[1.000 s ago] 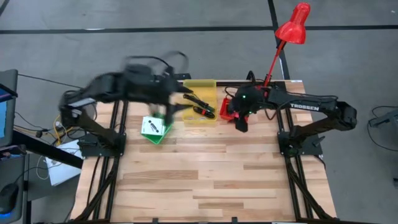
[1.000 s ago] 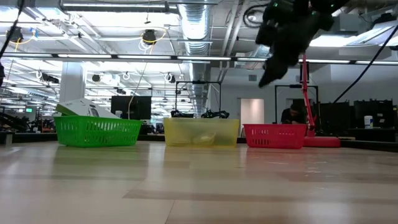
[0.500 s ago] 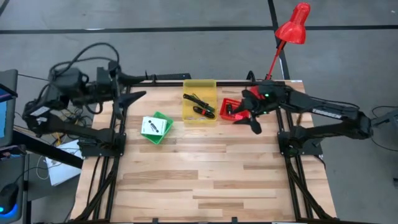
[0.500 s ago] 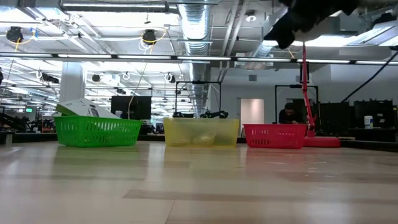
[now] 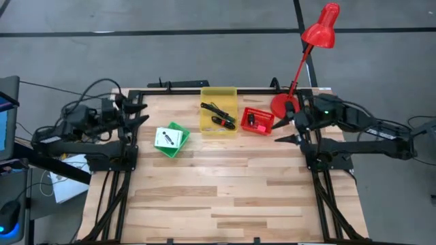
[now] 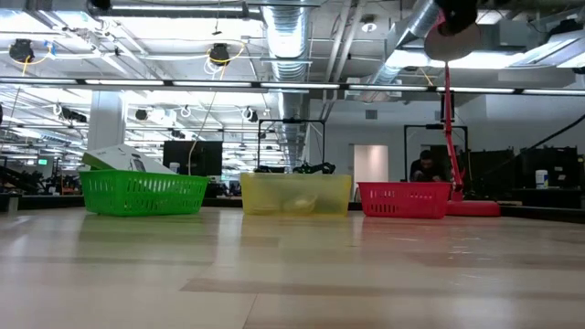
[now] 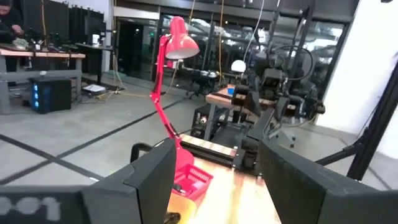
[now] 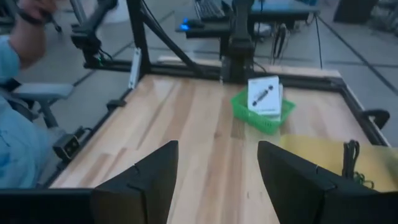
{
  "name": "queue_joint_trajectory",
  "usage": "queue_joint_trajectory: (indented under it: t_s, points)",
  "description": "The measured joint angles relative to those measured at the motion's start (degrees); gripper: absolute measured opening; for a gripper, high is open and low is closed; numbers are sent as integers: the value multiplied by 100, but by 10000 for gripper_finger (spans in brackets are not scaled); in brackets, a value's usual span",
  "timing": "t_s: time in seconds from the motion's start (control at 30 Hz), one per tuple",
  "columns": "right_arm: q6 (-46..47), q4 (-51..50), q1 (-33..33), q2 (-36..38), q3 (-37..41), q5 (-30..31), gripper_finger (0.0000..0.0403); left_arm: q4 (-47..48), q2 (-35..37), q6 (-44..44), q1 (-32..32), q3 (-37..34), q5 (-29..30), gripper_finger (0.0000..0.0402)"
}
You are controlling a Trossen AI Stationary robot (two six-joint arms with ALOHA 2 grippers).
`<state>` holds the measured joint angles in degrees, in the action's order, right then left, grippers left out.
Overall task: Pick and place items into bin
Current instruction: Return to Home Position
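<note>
A white packet (image 5: 164, 139) with dark print lies on top of the green bin (image 5: 178, 144), also seen in the right wrist view as packet (image 8: 263, 95). The black cable bundle (image 5: 219, 113) lies inside the yellow bin (image 5: 219, 93). A small dark thing (image 5: 251, 121) sits in the red bin (image 5: 262, 126) beside a small pink cube. My left gripper (image 5: 142, 113) is open at the table's far left corner, empty. My right gripper (image 5: 281, 131) is open just right of the red bin, empty.
A red desk lamp (image 5: 320, 27) stands by its base (image 5: 283, 105) at the far right corner, close behind my right gripper. The three bins (image 6: 295, 194) line the far edge. Bare wood (image 5: 225, 190) covers the middle and near part. A person's sleeve (image 8: 15, 56) shows beyond the table.
My left arm has swung back from the yellow bin's left edge toward the table's left edge. My right arm has drawn back from above the red bin toward the right edge. The bins and their contents have stayed where they were.
</note>
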<state>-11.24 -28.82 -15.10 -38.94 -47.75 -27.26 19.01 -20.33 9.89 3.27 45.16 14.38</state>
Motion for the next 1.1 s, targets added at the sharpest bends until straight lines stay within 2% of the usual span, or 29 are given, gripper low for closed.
queue_joint_trajectory:
  t_s: [0.2,0.47,0.77,1.1]
  points:
    - [79,-90,195,502,2,19,216,-612,1019,202,0,-1398,218,222]
    - [322,-78,356,1049,2,23,216,-960,2031,242,0,-2434,248,222]
    - [1100,-78,409,1891,-72,52,216,-1333,1932,170,0,-2905,443,222]
    - [1753,-571,410,3869,25,77,216,-1717,1938,177,0,-3312,434,222]
